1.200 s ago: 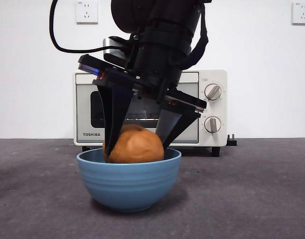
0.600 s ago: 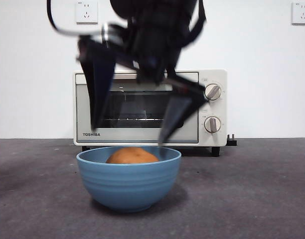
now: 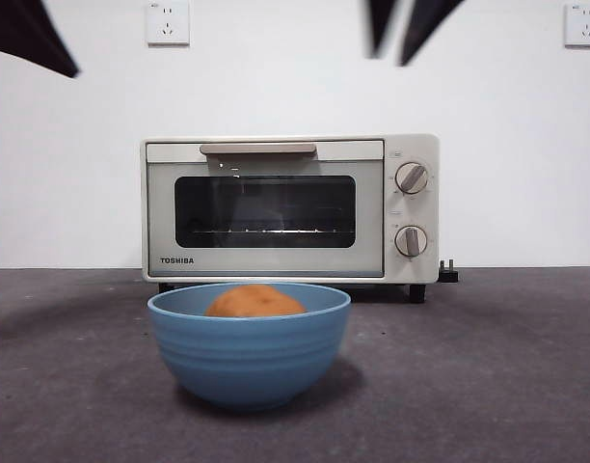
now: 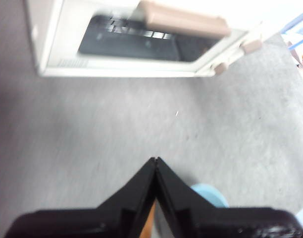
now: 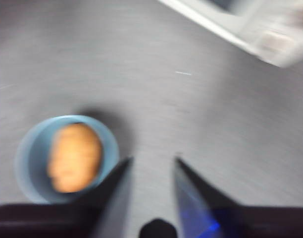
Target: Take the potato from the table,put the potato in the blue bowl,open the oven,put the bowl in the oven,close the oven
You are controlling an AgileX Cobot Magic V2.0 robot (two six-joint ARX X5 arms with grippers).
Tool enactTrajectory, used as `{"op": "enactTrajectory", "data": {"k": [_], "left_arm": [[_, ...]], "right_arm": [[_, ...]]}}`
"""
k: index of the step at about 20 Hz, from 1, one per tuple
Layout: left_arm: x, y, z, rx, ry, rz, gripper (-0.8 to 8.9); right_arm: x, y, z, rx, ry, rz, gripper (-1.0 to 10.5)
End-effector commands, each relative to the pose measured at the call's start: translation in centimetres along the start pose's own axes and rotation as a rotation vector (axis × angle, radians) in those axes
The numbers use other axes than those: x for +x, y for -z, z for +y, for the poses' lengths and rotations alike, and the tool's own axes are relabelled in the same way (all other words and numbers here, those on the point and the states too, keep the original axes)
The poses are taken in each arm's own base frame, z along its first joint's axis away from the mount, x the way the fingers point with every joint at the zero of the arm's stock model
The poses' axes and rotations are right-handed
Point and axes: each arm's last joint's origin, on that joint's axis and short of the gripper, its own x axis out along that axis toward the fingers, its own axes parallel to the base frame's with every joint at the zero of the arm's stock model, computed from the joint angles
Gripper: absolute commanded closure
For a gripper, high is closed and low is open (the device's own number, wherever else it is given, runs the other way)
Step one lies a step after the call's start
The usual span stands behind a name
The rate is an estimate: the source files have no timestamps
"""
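Front view: I see the potato [image 3: 255, 301] seated in the blue bowl [image 3: 249, 349] at lower centre, on the table [image 3: 488, 386]. The TOSHIBA oven [image 3: 290, 207] stands behind, door shut; its beige bar handle [image 3: 257, 149] is my next hold, and it looks rigid.

Left wrist view: the left pincer [image 4: 155, 161] is pressed together, tips touching, above bare table short of the oven.

Right wrist view: the right pincer [image 5: 151, 163] is spread and empty beside the bowl. I judge the bowl stiff, ridge-walled and light; grip across its rim.
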Motion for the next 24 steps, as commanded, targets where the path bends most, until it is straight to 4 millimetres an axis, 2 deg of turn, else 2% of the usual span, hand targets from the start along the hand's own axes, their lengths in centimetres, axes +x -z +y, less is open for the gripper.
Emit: {"op": "enactTrajectory", "data": {"k": [1,6,9,11,15,18,20,24], "left_arm": [[2.5,-2.1,0.4,0.025,0.056,0.018,8.18],[7.6,-6.0,-0.4,0.096,0.151,0.025,8.19],[10.0,-8.0,-1.6,0.131,0.173,0.029,8.19],[11.4,-9.0,-2.4,0.155,0.134,0.021,8.19],[13.8,-9.7,-3.3,0.181,0.121,0.03,8.19],[15.4,-9.4,-3.0,0.176,0.084,0.054,8.19],[16.1,-9.2,-2.7,0.176,0.055,0.058,8.19],[17.0,-8.9,-2.1,0.166,0.022,0.079,8.19]], "right_arm": [[-1.3,0.6,-2.8,0.046,0.046,-0.009,9.5],[-2.7,2.9,-8.3,0.168,0.07,-0.03,9.5],[-2.2,5.7,-11.1,0.273,0.061,-0.008,9.5],[-1.5,7.9,-12.2,0.331,0.048,0.003,9.5],[0.1,11.9,-12.7,0.416,-0.042,-0.008,9.5],[0.8,13.9,-12.1,0.44,-0.097,-0.012,9.5],[0.7,14.6,-11.8,0.454,-0.1,-0.016,9.5],[-0.1,14.7,-11.3,0.458,-0.185,-0.067,9.5]]}}
